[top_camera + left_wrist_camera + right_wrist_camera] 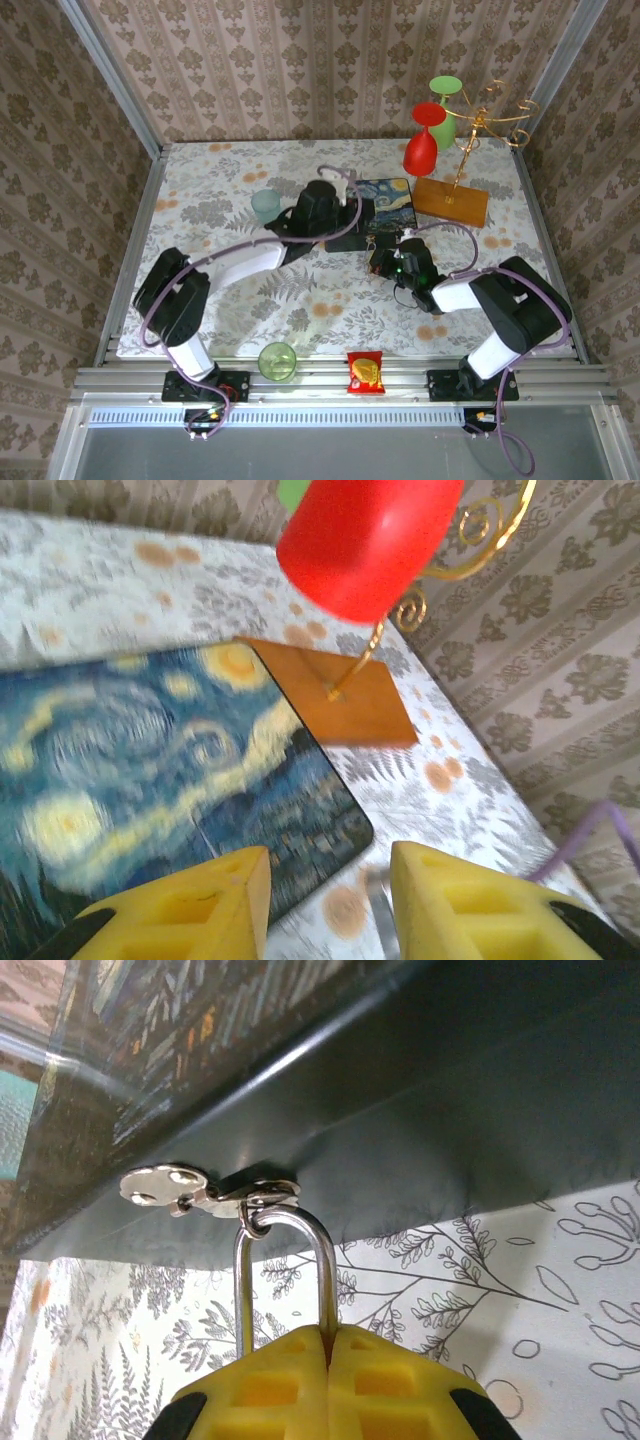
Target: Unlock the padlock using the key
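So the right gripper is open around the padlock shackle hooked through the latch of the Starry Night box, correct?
No, the right gripper is shut on the padlock shackle hooked through the latch of the Starry Night box; the right wrist view shows it.

Your overhead view is bright and evenly lit from above, sharp throughout, with only faint soft shadows on the table (330, 300). Your left wrist view is smeared by blur, worst on the red cup (370, 540) and the painted box (150, 760). Your right wrist view is dimmer, but the padlock (326, 1270) glints crisply at its shackle.
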Controlling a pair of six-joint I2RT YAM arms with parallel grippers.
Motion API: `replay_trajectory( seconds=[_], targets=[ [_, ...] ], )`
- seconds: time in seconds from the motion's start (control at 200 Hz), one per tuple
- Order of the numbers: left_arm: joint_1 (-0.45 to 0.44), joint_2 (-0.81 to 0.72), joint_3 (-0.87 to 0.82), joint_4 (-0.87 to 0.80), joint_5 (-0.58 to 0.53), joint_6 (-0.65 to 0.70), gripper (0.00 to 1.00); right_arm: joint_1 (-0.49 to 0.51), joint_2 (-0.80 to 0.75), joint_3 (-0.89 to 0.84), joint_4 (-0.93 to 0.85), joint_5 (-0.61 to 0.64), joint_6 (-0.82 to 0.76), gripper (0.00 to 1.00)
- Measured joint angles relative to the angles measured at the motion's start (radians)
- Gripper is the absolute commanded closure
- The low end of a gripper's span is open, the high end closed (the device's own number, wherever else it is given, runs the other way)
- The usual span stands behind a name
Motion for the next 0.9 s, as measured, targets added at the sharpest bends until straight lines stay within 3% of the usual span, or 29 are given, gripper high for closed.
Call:
replay_trajectory(
  seconds=[0.195,0.3,0.755,0.895],
  targets=[
    [0.02,0.2,0.181,-0.178,-0.023,0.185,0.65,0.053,0.063,-0.002,0.09,0.097,0.092,1.0],
    [0.019,0.263,0.183,-0.237,-0.027,0.231,0.76,0.082,0.078,-0.004,0.117,0.155,0.119,1.0],
    [0.019,0.235,0.044,-0.046,-0.045,0.298,0.81,0.121,0.153,-0.05,0.305,0.273,0.201,1.0],
    [0.019,0.224,-0.006,0.03,-0.047,0.309,0.82,0.134,0.24,-0.048,0.433,0.297,0.279,1.0]
  ],
)
